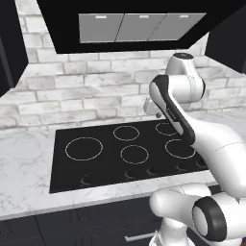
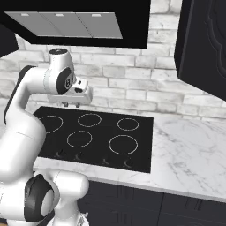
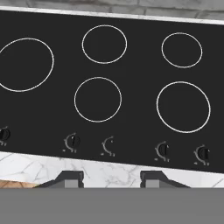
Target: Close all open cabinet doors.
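Two small dark finger tips of the gripper (image 3: 111, 178) poke up at the bottom of the hand view, with a gap between them and nothing held. They are well apart, so the gripper is open and holds nothing. It hangs in the air above the flat black glass cooktop (image 3: 131, 70) and looks straight down at it. Five thin white rings are drawn on the cooktop, and a row of small round dark knobs (image 3: 72, 141) sits along its near edge.

From the right base view, the gripper (image 2: 73, 104) sits at the end of the white arm with dark joints (image 2: 26, 128), above the back left part of the cooktop (image 2: 141, 132). It does not touch the cooktop.

A white marble counter with grey veins (image 2: 190, 150) lies around the cooktop. Behind it stands a wall of pale grey bricks (image 1: 72, 91). Above the cooktop hangs a big black hood with three grey panels (image 1: 139, 26) under it.

One tall matte black cabinet door with a curvy carved panel (image 2: 205, 44) is up at the right side, high over the counter. It stands well apart from the gripper. I cannot tell if it is open or closed. Another black cabinet front (image 1: 9, 48) is at the far left edge, also high up.

Low down, under the counter, are black drawer fronts (image 1: 86, 223).
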